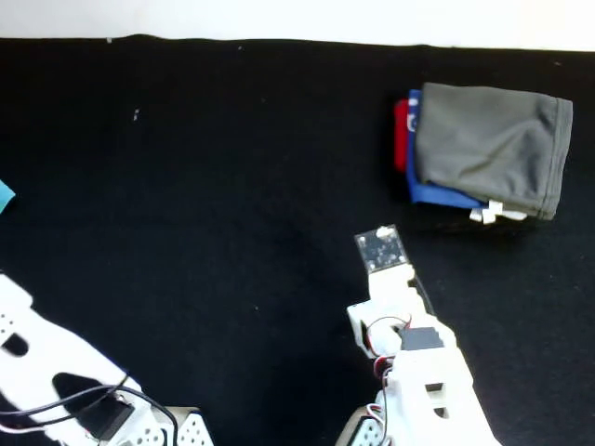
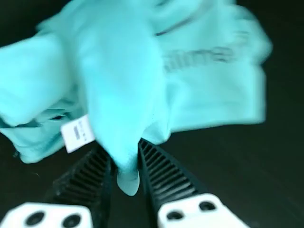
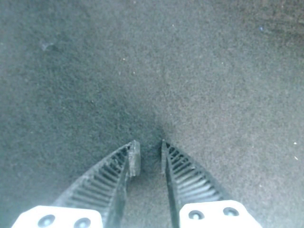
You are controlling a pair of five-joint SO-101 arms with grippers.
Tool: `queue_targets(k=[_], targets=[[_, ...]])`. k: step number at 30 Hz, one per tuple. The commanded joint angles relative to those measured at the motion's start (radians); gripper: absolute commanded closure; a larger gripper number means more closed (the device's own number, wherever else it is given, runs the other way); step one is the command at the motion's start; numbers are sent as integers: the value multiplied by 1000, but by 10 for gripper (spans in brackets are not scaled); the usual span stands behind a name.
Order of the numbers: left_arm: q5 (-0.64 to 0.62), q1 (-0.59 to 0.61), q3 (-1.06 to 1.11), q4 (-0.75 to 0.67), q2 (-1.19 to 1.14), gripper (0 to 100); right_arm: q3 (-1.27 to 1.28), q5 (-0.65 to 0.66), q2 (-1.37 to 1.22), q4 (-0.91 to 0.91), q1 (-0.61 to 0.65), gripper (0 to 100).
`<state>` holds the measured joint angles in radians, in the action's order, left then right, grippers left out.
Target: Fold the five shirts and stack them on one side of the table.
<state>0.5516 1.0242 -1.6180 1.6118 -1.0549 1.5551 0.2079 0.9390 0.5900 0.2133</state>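
A crumpled teal shirt [image 2: 142, 71] with a white label lies on the black table, and a sliver of it shows at the left edge of the high view [image 1: 4, 195]. My left gripper [image 2: 124, 156] is shut on a hanging fold of this shirt. At the back right sits a stack of folded shirts: a grey one [image 1: 493, 149] on top, a blue one [image 1: 437, 193] under it and a red one [image 1: 401, 135] at the bottom. My right gripper [image 3: 149, 153] hovers low over bare table, its fingers a narrow gap apart with nothing between them.
The black table cloth [image 1: 204, 186] spreads flat across the middle. The right arm [image 1: 409, 353] stands at the front, below the stack. The left arm [image 1: 56, 362] comes in at the front left corner. The table's far edge meets a white wall.
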Motion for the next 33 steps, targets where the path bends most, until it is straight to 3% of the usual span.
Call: queue_targets(k=[1, 9, 17, 24, 30, 33], targets=[[-32, -120, -45, 121, 193, 992, 2, 5, 1, -13, -15, 908], [-120, -337, 1, 161, 479, 992, 2, 5, 1, -13, -15, 908], [-121, -575, 409, 158, 952, 992, 2, 5, 1, -13, -15, 908], [-226, -805, 642, 157, 1287, 992, 1, 5, 1, -13, -13, 908], [-253, -843, 737, 158, 1465, 992, 1, 5, 1, -13, -13, 908], [-250, -800, 909, 158, 1523, 992, 1, 5, 1, -13, -13, 908]])
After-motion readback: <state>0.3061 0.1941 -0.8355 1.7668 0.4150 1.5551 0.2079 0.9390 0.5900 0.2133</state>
